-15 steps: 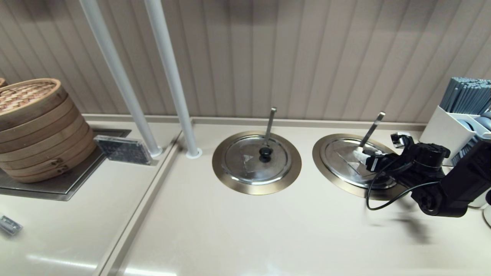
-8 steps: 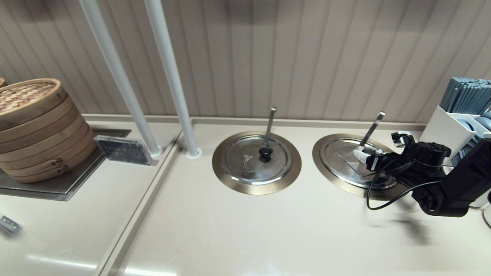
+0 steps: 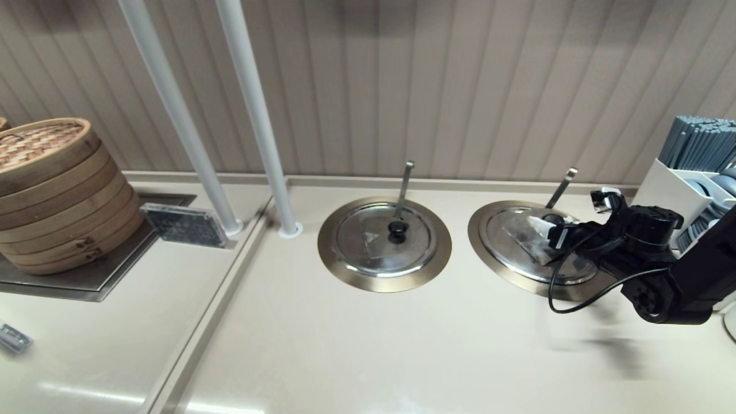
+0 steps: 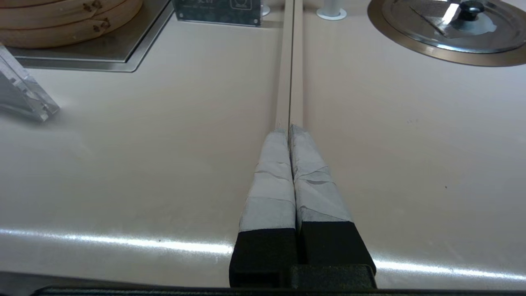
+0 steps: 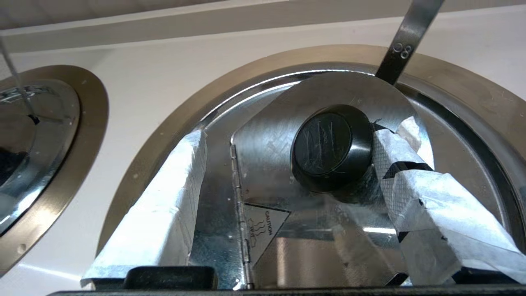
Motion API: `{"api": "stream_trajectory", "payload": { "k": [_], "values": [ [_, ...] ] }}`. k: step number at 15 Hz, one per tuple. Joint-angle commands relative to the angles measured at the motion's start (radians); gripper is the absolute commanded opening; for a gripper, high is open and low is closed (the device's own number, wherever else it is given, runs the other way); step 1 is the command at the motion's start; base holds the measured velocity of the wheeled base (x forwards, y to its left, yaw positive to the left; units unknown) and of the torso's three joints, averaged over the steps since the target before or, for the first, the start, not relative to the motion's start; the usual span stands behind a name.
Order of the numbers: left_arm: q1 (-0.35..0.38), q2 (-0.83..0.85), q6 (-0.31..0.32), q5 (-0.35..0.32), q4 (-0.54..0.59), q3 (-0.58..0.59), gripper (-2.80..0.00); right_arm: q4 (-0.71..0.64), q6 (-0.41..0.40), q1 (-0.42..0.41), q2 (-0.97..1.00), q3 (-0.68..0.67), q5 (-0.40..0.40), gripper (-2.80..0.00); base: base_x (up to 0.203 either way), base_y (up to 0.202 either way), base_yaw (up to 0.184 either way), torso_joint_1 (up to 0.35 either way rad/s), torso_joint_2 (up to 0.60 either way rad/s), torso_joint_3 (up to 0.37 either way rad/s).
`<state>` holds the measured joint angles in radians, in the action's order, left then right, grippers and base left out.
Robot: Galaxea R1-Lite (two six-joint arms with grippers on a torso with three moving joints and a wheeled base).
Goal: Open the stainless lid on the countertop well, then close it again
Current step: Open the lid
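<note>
The stainless lid (image 3: 526,244) covers the countertop well, whose bronze ring rim (image 3: 478,236) shows at the right of the head view. A slanted ladle handle (image 3: 562,187) pokes through it. The lid's hinged half (image 5: 271,144) is tipped up, carrying the black knob (image 5: 328,146). My right gripper (image 5: 296,135) stands open over the lid. One taped finger (image 5: 411,181) presses against the side of the knob and the other finger (image 5: 164,197) lies wide of it. My left gripper (image 4: 289,128) is shut and empty, low over the counter seam.
The twin lid (image 3: 384,238) with an upright ladle handle sits left of the task well. Bamboo steamers (image 3: 52,190) and an acrylic sign (image 3: 181,224) stand far left, two white poles (image 3: 259,121) behind. A white holder of chopsticks (image 3: 690,172) is close behind my right arm.
The hinged half of the lid has tipped up, so its black knob now shows in the head view. My right gripper rose slightly and drew back toward the right.
</note>
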<state>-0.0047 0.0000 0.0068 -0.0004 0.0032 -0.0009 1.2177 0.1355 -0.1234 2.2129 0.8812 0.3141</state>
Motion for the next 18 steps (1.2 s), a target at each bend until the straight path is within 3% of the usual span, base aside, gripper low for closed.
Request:
{"api": "stream_trajectory", "payload": {
  "k": [1,9,18],
  "values": [
    [0.000,0.000,0.001,0.000,0.000,0.001,-2.80,0.003,0.001,0.021,-0.036,-0.022,0.003,0.00,0.000,0.000,0.000,0.000,0.00,0.000],
    [0.000,0.000,0.000,0.000,0.000,0.001,-2.80,0.034,0.004,0.122,-0.105,-0.125,-0.001,0.00,0.000,0.000,0.000,0.000,0.00,0.000],
    [0.000,0.000,0.000,0.000,0.000,-0.001,-2.80,0.077,0.058,0.302,-0.294,-0.250,-0.056,0.00,0.000,0.000,0.000,0.000,0.00,0.000]
  ]
}}
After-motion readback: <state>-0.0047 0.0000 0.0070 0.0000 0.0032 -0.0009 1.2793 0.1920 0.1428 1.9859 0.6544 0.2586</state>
